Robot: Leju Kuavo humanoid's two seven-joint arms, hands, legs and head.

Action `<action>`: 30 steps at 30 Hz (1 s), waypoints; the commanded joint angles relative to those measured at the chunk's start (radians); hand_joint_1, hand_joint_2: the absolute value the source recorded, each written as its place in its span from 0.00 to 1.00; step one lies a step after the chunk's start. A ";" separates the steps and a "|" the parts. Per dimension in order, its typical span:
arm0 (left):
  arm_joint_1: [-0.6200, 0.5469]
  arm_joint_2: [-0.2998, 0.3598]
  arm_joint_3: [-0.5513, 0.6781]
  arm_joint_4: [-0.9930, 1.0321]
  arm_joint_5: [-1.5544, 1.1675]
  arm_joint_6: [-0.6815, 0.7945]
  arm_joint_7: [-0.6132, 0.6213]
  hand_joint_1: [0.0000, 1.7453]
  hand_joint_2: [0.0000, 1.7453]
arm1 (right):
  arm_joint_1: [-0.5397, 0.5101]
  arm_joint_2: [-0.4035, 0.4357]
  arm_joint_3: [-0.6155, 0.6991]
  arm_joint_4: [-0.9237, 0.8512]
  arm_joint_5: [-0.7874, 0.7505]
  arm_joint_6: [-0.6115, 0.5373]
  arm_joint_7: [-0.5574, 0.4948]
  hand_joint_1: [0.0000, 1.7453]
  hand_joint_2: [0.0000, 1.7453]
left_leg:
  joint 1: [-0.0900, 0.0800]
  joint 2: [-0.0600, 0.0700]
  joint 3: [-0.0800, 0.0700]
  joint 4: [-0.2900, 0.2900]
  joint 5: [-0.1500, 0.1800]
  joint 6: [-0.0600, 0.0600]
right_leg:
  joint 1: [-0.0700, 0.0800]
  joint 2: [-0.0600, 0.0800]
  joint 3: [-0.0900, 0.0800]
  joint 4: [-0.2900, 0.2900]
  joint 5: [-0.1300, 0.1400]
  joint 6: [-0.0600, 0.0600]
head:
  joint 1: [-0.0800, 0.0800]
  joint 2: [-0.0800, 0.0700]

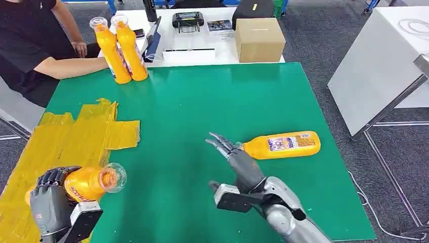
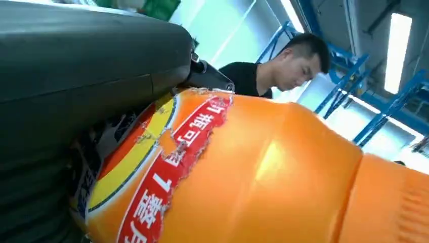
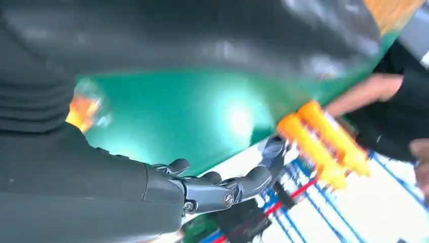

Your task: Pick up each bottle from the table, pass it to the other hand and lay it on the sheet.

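On the left, the robot's left hand [image 1: 49,198] grips an orange bottle [image 1: 90,183]. Its dark fingers wrap around the bottle's body. The bottle lies on its side in the hand, with its clear cap pointing toward the middle of the green table [image 1: 202,101]. The hand and bottle hang over the yellow sheet [image 1: 71,136], which lies on the left part of the table. In the left wrist view, the bottle's red and yellow label [image 2: 167,167] is torn at the edge.

At the far left corner of the table, two more orange bottles [image 1: 121,48] stand side by side. A person in a black shirt [image 1: 30,45] sits just behind them, with one arm beside the two bottles.

In the middle, the right hand [image 1: 238,157] is open and holds nothing. Its fingers are straight and apart.

To the right, another orange bottle [image 1: 282,145] lies flat on the table. Its narrow end points at the right hand and sits just beside the fingers. Whether they touch is hard to tell.

Behind the green table, a brown box [image 1: 259,39] sits on a white table [image 1: 202,35].
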State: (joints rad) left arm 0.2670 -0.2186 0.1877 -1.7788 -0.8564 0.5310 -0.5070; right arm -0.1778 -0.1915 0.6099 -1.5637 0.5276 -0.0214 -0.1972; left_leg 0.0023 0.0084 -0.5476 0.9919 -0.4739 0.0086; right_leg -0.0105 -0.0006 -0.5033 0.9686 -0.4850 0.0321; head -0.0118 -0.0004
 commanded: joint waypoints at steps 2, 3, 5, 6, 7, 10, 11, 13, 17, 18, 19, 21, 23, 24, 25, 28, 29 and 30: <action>-0.048 0.100 0.044 0.228 -0.207 -0.045 0.084 1.00 1.00 | -0.027 -0.111 -0.090 -0.090 -0.032 0.018 -0.014 0.00 0.00 | 0.000 -0.003 0.002 -0.001 0.000 -0.001 | 0.000 -0.002 0.003 -0.001 0.000 -0.001 | 0.000 0.000; -0.054 0.117 0.043 0.268 -0.227 -0.071 0.086 1.00 1.00 | -0.035 -0.117 -0.106 -0.096 -0.047 0.030 -0.017 0.00 0.00 | -0.001 -0.002 0.002 -0.002 0.001 0.000 | -0.001 -0.002 0.002 -0.001 0.000 -0.001 | 0.000 0.000; -0.073 0.135 0.045 0.348 -0.256 -0.121 0.093 1.00 1.00 | -0.059 -0.122 -0.128 -0.094 -0.057 0.060 -0.013 0.00 0.00 | 0.000 -0.001 0.003 -0.002 0.001 0.000 | 0.000 0.000 0.003 -0.002 0.001 -0.001 | 0.000 0.000; -0.082 0.137 0.041 0.375 -0.267 -0.131 0.094 1.00 1.00 | -0.063 -0.119 -0.136 -0.091 -0.061 0.068 -0.012 0.00 0.00 | -0.001 -0.001 0.002 -0.002 0.001 0.000 | -0.001 -0.001 0.002 -0.001 0.001 0.000 | 0.000 0.000; -0.088 0.140 0.030 0.399 -0.281 -0.143 0.094 1.00 1.00 | -0.070 -0.117 -0.138 -0.086 -0.059 0.075 -0.012 0.00 0.00 | 0.000 -0.001 0.003 -0.002 0.001 0.000 | 0.000 0.000 0.003 -0.001 0.001 -0.001 | 0.000 0.000; -0.098 0.158 -0.024 0.455 -0.355 -0.146 0.124 1.00 1.00 | -0.089 -0.109 -0.135 -0.068 -0.057 0.081 -0.013 0.00 0.00 | -0.001 -0.001 0.002 -0.002 0.001 0.000 | -0.001 0.000 0.002 -0.001 0.001 0.000 | 0.000 0.000; -0.102 0.167 -0.046 0.473 -0.392 -0.137 0.152 1.00 1.00 | -0.097 -0.105 -0.132 -0.061 -0.057 0.082 -0.013 0.00 0.00 | -0.001 -0.001 0.001 -0.001 0.001 0.000 | -0.001 0.000 0.001 0.000 0.001 0.000 | 0.000 0.000; -0.105 0.176 -0.072 0.490 -0.412 -0.130 0.164 1.00 1.00 | -0.110 -0.098 -0.125 -0.051 -0.057 0.084 -0.013 0.00 0.00 | 0.000 -0.001 0.002 -0.001 0.001 0.000 | 0.000 -0.001 0.002 -0.001 0.001 -0.001 | 0.000 0.000; -0.111 0.203 -0.113 0.513 -0.422 -0.142 0.196 1.00 1.00 | -0.139 -0.087 -0.107 -0.028 -0.056 0.088 -0.013 0.00 0.00 | 0.000 -0.001 0.003 -0.002 0.001 0.000 | 0.000 0.000 0.003 -0.001 0.001 -0.001 | 0.000 0.000; -0.111 0.213 -0.122 0.514 -0.422 -0.155 0.198 0.69 1.00 | -0.143 -0.085 -0.106 -0.024 -0.056 0.088 -0.013 0.00 0.00 | -0.001 -0.001 0.002 -0.001 0.001 0.000 | 0.000 0.000 0.003 -0.001 0.001 -0.001 | 0.000 0.000; -0.113 0.223 -0.127 0.524 -0.433 -0.176 0.223 0.00 1.00 | -0.147 -0.082 -0.105 -0.021 -0.056 0.089 -0.013 0.00 0.00 | 0.000 0.000 0.003 -0.001 0.001 -0.001 | 0.001 0.001 0.004 -0.001 0.001 -0.001 | 0.000 0.000; -0.117 0.244 -0.143 0.535 -0.455 -0.195 0.255 0.00 0.00 | -0.154 -0.074 -0.104 -0.009 -0.055 0.090 -0.013 0.00 0.00 | 0.000 0.000 0.004 -0.002 0.001 -0.001 | 0.000 0.001 0.005 -0.001 0.001 -0.001 | 0.000 0.000; -0.113 0.253 -0.155 0.530 -0.434 -0.205 0.240 0.00 0.00 | -0.159 -0.074 -0.104 0.001 -0.053 0.092 -0.012 0.00 0.00 | 0.000 -0.001 0.005 -0.002 0.001 0.000 | 0.000 0.000 0.006 -0.001 0.001 -0.001 | 0.000 0.000; -0.111 0.255 -0.159 0.526 -0.431 -0.206 0.240 0.00 0.00 | -0.160 -0.074 -0.105 0.004 -0.053 0.092 -0.012 0.00 0.00 | 0.000 0.000 0.007 -0.002 0.002 -0.001 | 0.001 0.001 0.008 -0.002 0.002 -0.001 | -0.001 0.000; -0.108 0.260 -0.170 0.519 -0.427 -0.213 0.238 0.00 0.00 | -0.161 -0.075 -0.106 0.007 -0.049 0.093 -0.011 0.00 0.00 | -0.001 -0.001 0.007 -0.002 0.002 0.000 | 0.000 0.000 0.008 -0.001 0.002 -0.001 | 0.000 0.000; -0.106 0.261 -0.174 0.516 -0.428 -0.216 0.238 0.00 0.00 | -0.161 -0.077 -0.108 0.009 -0.048 0.093 -0.011 0.00 0.00 | 0.000 -0.003 0.010 -0.002 0.002 0.000 | 0.001 0.000 0.011 -0.001 0.002 -0.001 | -0.001 0.000; -0.106 0.261 -0.174 0.516 -0.428 -0.216 0.238 0.00 0.00 | -0.161 -0.077 -0.108 0.009 -0.048 0.093 -0.011 0.00 0.00 | -0.001 -0.004 0.010 -0.002 0.002 0.000 | 0.000 -0.001 0.011 -0.001 0.001 0.000 | 0.000 0.000; -0.104 0.269 -0.186 0.510 -0.421 -0.232 0.244 0.00 0.00 | -0.163 -0.080 -0.110 0.010 -0.042 0.094 -0.010 0.00 0.00 | -0.001 -0.004 0.010 -0.002 0.002 0.000 | 0.000 -0.001 0.011 -0.001 0.001 0.000 | 0.000 0.000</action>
State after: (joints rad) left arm 0.1488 0.0057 0.0732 -1.3561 -1.2852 0.3380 -0.2705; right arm -0.2846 -0.2831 0.4887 -1.6304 0.4784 0.0637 -0.2106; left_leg 0.0018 0.0019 -0.5385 0.9911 -0.4724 0.0091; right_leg -0.0105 -0.0044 -0.4915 0.9688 -0.4851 0.0321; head -0.0122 -0.0004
